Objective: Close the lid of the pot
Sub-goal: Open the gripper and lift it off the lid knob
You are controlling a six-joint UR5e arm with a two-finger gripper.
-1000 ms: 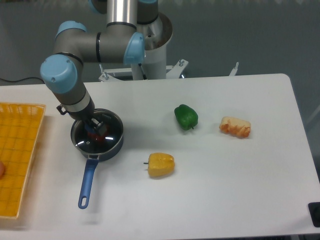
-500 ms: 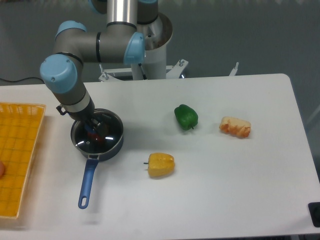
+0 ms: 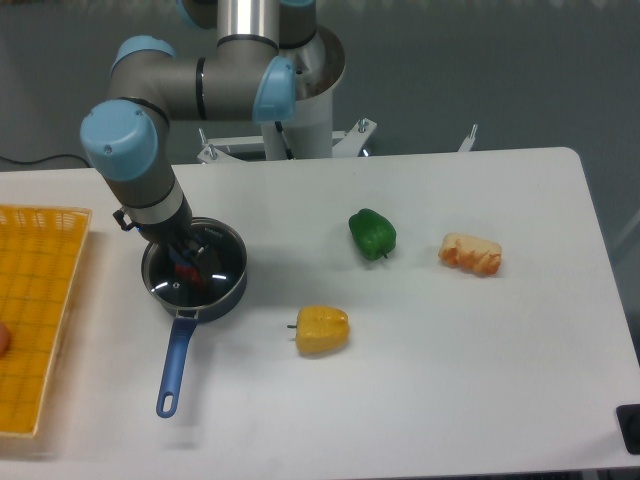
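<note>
**Arm lifts a little over the lidded pot**

Since half a second ago the arm (image 3: 135, 170) has risen slightly and leaned a touch toward the right, its blue elbow joint now sitting higher against the grey background; the pot and everything else on the table lie where they did.

Taking the pot (image 3: 195, 277) as the landmark: it stands on the white table (image 3: 450, 380), its long blue handle (image 3: 175, 365) pointing toward the near edge. The pot lid (image 3: 215, 240) lies on top of the pot, its thin metal rim matching the pot's rim all round as far as can be seen. The gripper (image 3: 190, 257) is directly over the middle of the lid, reaching down from the wrist at the pot's far-left side. Something red shows just under the fingertips, at the centre of the pot; the knob itself cannot be made out. Whether the claw is clenched or released cannot be told, since the fingers are dark against the dark pot.

Right of the pot and a little nearer the camera lies a yellow pepper (image 3: 322, 329). Farther right and slightly behind the pot is a green pepper (image 3: 373, 233), and beyond that, well apart, an orange-and-white piece of food (image 3: 470, 253). Left of the pot, just beside it, a yellow basket (image 3: 45, 300) runs off the left edge of the view.
</note>
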